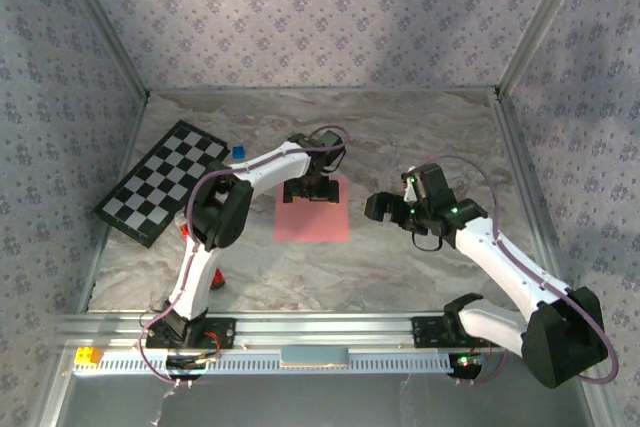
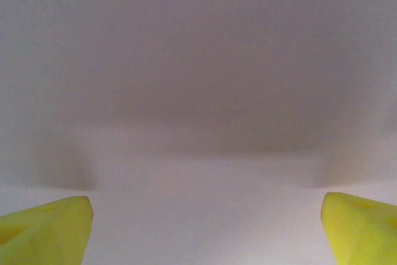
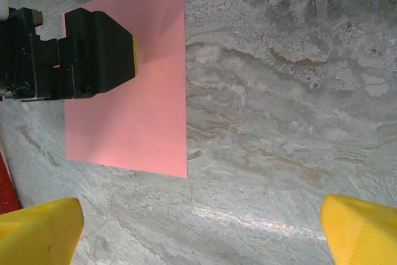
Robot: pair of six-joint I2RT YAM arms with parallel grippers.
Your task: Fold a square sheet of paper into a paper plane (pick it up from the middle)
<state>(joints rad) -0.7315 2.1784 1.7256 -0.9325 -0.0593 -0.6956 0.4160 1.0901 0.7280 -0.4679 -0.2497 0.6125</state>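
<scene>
The square sheet of paper [image 1: 312, 215] is salmon pink and lies flat and unfolded on the marble table, near the middle. My left gripper [image 1: 312, 191] hangs low over its far half, jaws open. Its wrist view is a blurred pale surface very close up, and its yellow fingertips [image 2: 46, 231] sit wide apart with nothing between them. I cannot tell whether they touch the paper. From the right wrist, the sheet [image 3: 136, 110] lies to the left, with the left gripper's black finger [image 3: 99, 48] over it. My right gripper [image 1: 385, 205] is open above bare marble, right of the sheet.
A black-and-white checkerboard [image 1: 165, 185] lies at the left, with a tiny blue cube [image 1: 238, 152] by its far corner. A red bar [image 1: 216, 278] lies beside the left arm's base. A yellow block [image 1: 88, 355] sits on the front rail. Patterned walls enclose the table.
</scene>
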